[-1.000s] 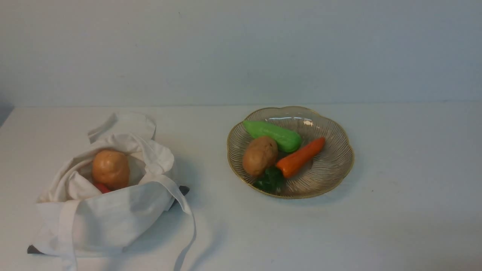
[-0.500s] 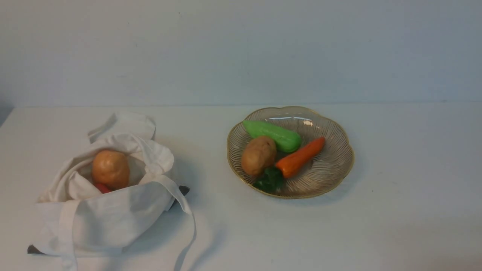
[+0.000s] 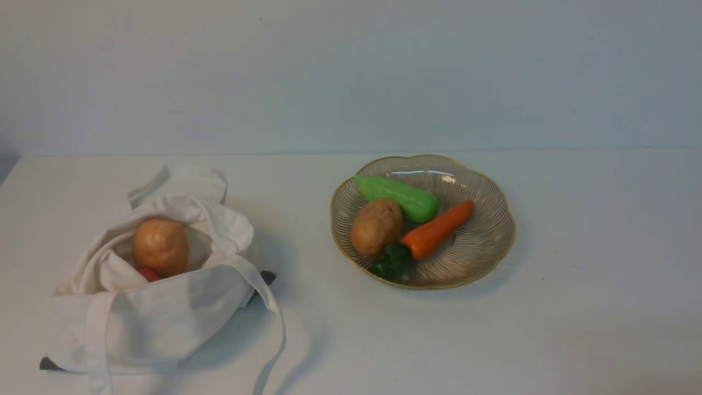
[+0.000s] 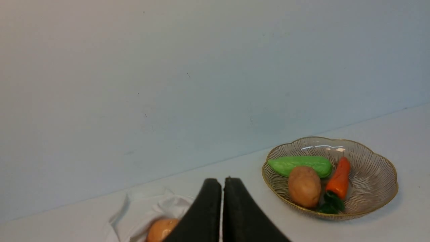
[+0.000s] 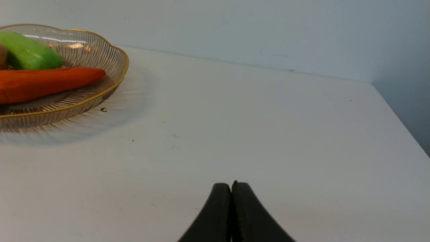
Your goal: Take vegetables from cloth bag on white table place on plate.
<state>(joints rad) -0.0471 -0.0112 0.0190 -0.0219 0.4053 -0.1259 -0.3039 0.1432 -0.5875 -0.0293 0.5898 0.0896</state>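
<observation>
The white cloth bag [image 3: 159,307] slumps open at the table's front left. One tan potato [image 3: 160,246] sits in its mouth, with a bit of red [image 3: 148,274] showing beneath it. The ribbed glass plate [image 3: 482,241] with its gold rim stands mid-table and holds another potato [image 3: 377,227], a green vegetable [image 3: 397,196] and an orange carrot [image 3: 437,229] with dark green leaves. Neither arm shows in the front view. My left gripper [image 4: 222,183] is shut and empty, short of the bag's near side. My right gripper [image 5: 231,187] is shut and empty over bare table [image 5: 268,134], right of the plate [image 5: 114,80].
The bag's long strap [image 3: 277,329] trails toward the table's front edge. A dark object [image 3: 266,277] peeks out under the bag's right side. A plain wall closes off the back of the table. The table's right edge [image 5: 399,114] shows in the right wrist view.
The potato on the plate has shifted very slightly leftward and settled. The bag and its contents have not moved.
</observation>
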